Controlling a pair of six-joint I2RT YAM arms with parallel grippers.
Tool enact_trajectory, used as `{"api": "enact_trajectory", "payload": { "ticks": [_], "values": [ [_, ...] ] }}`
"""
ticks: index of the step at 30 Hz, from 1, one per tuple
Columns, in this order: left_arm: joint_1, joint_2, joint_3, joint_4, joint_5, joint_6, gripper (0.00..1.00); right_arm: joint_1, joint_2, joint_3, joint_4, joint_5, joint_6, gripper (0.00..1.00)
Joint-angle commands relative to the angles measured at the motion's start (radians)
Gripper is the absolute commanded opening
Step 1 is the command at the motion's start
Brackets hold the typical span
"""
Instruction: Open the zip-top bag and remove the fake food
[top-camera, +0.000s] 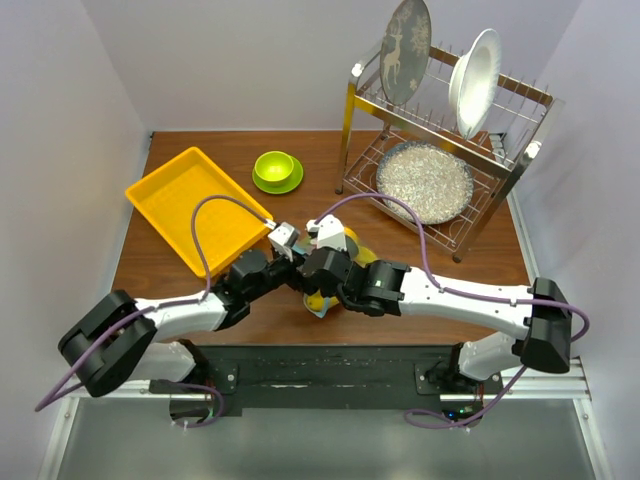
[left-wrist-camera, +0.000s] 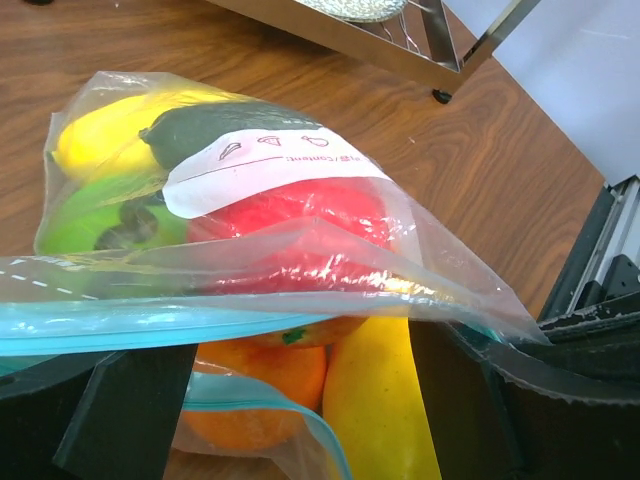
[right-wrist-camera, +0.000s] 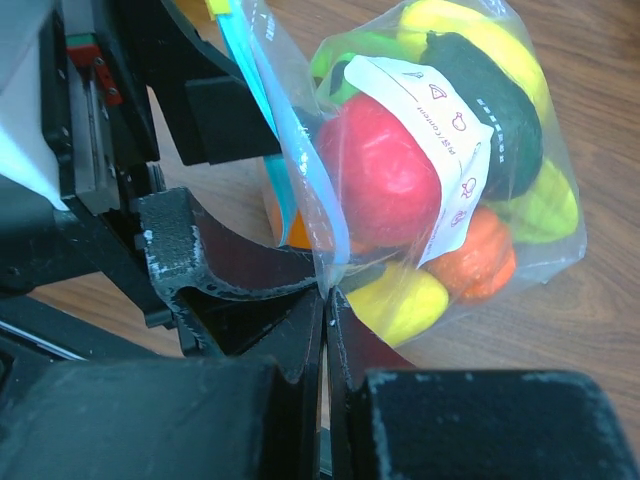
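The zip-top bag (top-camera: 352, 246) lies near the table's front edge under both wrists. In the left wrist view the bag (left-wrist-camera: 300, 160) is clear, with its teal zip strip (left-wrist-camera: 120, 330) parted into an upper and a lower lip. The fake food shows inside: a red piece (left-wrist-camera: 310, 225), an orange one (left-wrist-camera: 255, 385), yellow (left-wrist-camera: 385, 400) and green ones. My left gripper (left-wrist-camera: 300, 355) is open, its fingers (left-wrist-camera: 120, 405) wide apart at the bag's mouth. My right gripper (right-wrist-camera: 328, 300) is shut on the bag's lip (right-wrist-camera: 325, 255), with the bag (right-wrist-camera: 450, 150) just beyond it.
A yellow tray (top-camera: 195, 205) lies at the back left. A lime-green bowl on its saucer (top-camera: 276, 170) stands behind the grippers. A metal dish rack (top-camera: 500, 150) with plates and a glittery round dish (top-camera: 425, 180) fills the back right.
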Motion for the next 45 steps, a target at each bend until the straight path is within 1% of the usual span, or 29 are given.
{"api": "enact_trajectory", "payload": {
  "ticks": [1,3,6,9,10,11,12,13,14,15,16,17,18,19,23,25,30,32,33,34,36,37,39,40,43,45],
  "values": [
    [-0.048,0.025,0.005,0.154,-0.075,-0.083,0.87,0.003,-0.044,-0.006,0.051,-0.005,0.031,0.00],
    [-0.059,0.038,-0.004,0.200,-0.116,-0.117,0.85,0.003,-0.053,-0.003,0.049,-0.002,0.031,0.00],
    [-0.067,0.069,-0.004,0.232,-0.176,-0.152,0.76,0.003,-0.059,-0.007,0.029,0.012,0.034,0.00],
    [-0.071,0.092,0.003,0.243,-0.192,-0.161,0.73,0.001,-0.083,-0.025,0.021,0.031,0.037,0.37],
    [-0.071,0.094,0.002,0.243,-0.198,-0.167,0.72,-0.005,-0.099,-0.032,0.018,0.041,0.037,0.55],
    [-0.073,0.094,0.000,0.243,-0.202,-0.172,0.72,-0.015,-0.116,-0.038,0.017,0.046,0.037,0.61],
    [-0.073,0.094,-0.004,0.243,-0.204,-0.172,0.71,-0.032,-0.151,-0.050,0.018,0.029,0.037,0.64],
    [-0.073,0.094,-0.006,0.243,-0.202,-0.175,0.71,-0.096,-0.168,-0.058,0.029,-0.001,0.034,0.65],
    [-0.073,0.092,-0.010,0.244,-0.202,-0.175,0.71,-0.135,-0.186,-0.065,0.043,-0.036,0.028,0.65],
    [-0.073,0.094,-0.014,0.246,-0.199,-0.177,0.71,-0.175,-0.217,-0.088,0.058,-0.114,0.018,0.65],
    [-0.073,0.094,-0.017,0.249,-0.199,-0.178,0.70,-0.250,-0.226,-0.098,0.093,-0.145,0.011,0.66],
    [-0.073,0.097,-0.018,0.255,-0.195,-0.178,0.71,-0.285,-0.226,-0.104,0.112,-0.184,0.008,0.66],
    [-0.073,0.101,-0.020,0.260,-0.190,-0.177,0.71,-0.324,-0.220,-0.108,0.127,-0.266,0.004,0.66],
    [-0.074,0.104,-0.021,0.263,-0.187,-0.178,0.71,-0.388,-0.191,-0.105,0.152,-0.314,0.007,0.67],
    [-0.076,0.115,-0.020,0.272,-0.181,-0.178,0.72,-0.502,-0.130,-0.101,0.253,-0.454,0.037,0.69],
    [-0.074,0.114,-0.018,0.269,-0.179,-0.177,0.72,-0.554,-0.073,-0.085,0.285,-0.509,0.057,0.70],
    [-0.077,0.120,-0.017,0.266,-0.178,-0.174,0.74,-0.575,0.016,-0.039,0.313,-0.583,0.091,0.68],
    [-0.076,0.120,-0.018,0.264,-0.178,-0.169,0.76,-0.571,0.016,-0.079,0.330,-0.588,0.105,0.64],
    [-0.076,0.123,-0.017,0.263,-0.181,-0.166,0.78,-0.571,0.007,-0.096,0.339,-0.588,0.116,0.61],
    [-0.077,0.123,-0.015,0.261,-0.179,-0.161,0.79,-0.569,-0.002,-0.113,0.357,-0.588,0.122,0.55],
    [-0.084,0.127,-0.011,0.257,-0.185,-0.148,0.82,-0.551,-0.027,-0.150,0.365,-0.574,0.134,0.49],
    [-0.087,0.129,-0.009,0.251,-0.189,-0.146,0.83,-0.540,-0.028,-0.153,0.359,-0.563,0.136,0.43],
    [-0.091,0.130,-0.006,0.251,-0.199,-0.140,0.85,-0.507,-0.033,-0.154,0.332,-0.520,0.133,0.37],
    [-0.094,0.130,0.000,0.241,-0.207,-0.138,0.86,-0.497,-0.033,-0.156,0.330,-0.509,0.131,0.31],
    [-0.099,0.141,0.017,0.221,-0.225,-0.129,0.87,-0.465,-0.031,-0.180,0.337,-0.500,0.139,0.19],
    [-0.108,0.147,0.029,0.214,-0.250,-0.121,0.89,-0.453,-0.025,-0.191,0.339,-0.500,0.139,0.15]
  ]
}}
